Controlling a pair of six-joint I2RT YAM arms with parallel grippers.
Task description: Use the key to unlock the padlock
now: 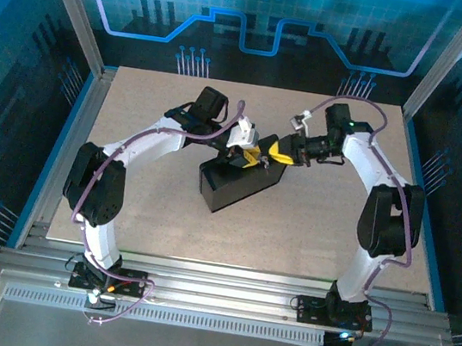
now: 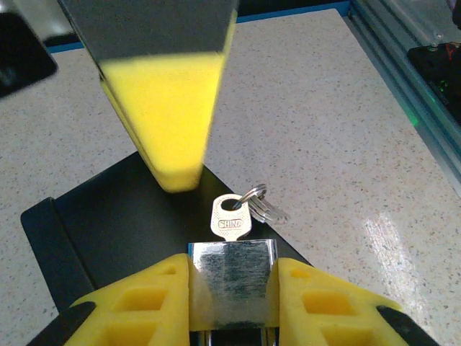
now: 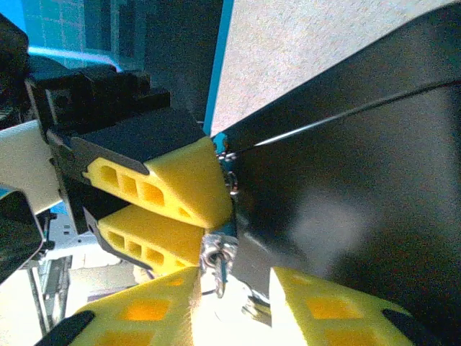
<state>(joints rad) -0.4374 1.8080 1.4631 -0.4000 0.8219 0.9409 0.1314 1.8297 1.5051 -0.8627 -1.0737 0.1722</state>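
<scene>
Closely, silvery padlock (image 2: 232, 292) clamped in left hand (image 2: 233, 268), pale CHINA-stamped key (image 2: 230, 219) inserted, right hand (image 3: 234, 282) spread.

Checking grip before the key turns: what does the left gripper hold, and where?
The left gripper clamps the padlock by the two sides of its silvery body.

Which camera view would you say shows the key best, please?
The left wrist view: the key sticks out of the padlock, its stamped head and key ring sharp and close. The right wrist view catches a blurred bit of that ring beside the black box; in the top external view it is too small to make out.
</scene>
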